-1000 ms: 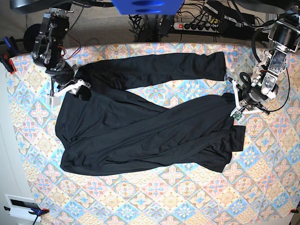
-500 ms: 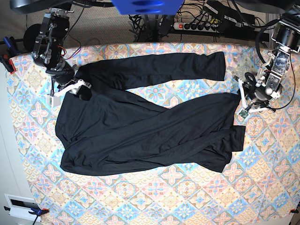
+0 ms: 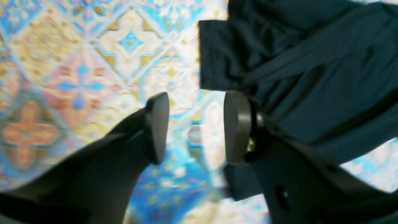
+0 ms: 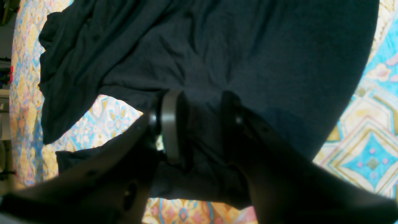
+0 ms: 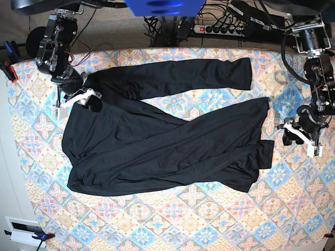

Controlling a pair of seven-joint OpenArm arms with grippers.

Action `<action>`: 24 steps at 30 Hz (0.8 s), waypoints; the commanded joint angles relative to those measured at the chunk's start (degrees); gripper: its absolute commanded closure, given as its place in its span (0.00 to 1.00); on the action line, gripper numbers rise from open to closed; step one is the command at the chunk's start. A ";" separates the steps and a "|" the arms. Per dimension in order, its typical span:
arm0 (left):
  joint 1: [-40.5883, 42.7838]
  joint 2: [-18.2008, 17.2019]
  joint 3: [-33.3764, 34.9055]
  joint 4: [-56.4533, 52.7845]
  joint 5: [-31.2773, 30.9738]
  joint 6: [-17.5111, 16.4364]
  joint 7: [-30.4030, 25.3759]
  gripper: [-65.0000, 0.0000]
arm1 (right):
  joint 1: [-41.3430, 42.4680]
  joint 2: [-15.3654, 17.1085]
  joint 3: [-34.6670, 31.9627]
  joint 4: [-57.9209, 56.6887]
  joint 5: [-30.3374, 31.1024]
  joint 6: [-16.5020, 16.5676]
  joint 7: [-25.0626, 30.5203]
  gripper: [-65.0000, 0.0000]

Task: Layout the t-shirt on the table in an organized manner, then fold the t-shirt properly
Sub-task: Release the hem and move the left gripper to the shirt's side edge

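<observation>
The black t-shirt (image 5: pixel 162 141) lies spread on the table (image 5: pixel 209 219), which has a cloth with blue, pink and cream tiles. One long sleeve reaches along the far side toward the right, and the body lies diagonal below it. The right gripper (image 5: pixel 78 98) is at the left side of the view, well above the garment near the shoulder. The left gripper (image 5: pixel 299 137) is at the right side, over the bare cloth, just beside the shirt and apart from it. A power strip (image 5: pixel 222 29) lies behind the table.
</observation>
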 commanded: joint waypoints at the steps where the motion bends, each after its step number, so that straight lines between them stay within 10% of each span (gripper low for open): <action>1: -0.83 0.01 -1.55 0.81 -1.24 -0.08 -1.09 0.57 | 0.41 0.59 0.28 0.92 0.89 0.39 1.04 0.70; 10: -0.74 10.12 -11.84 0.81 -5.46 0.00 -1.09 0.57 | 0.41 0.59 0.28 0.30 0.89 0.39 1.04 0.70; 24: -2.23 12.58 -12.63 0.81 -5.64 0.36 -1.70 0.56 | 0.41 0.59 0.28 -0.23 0.89 0.39 1.04 0.70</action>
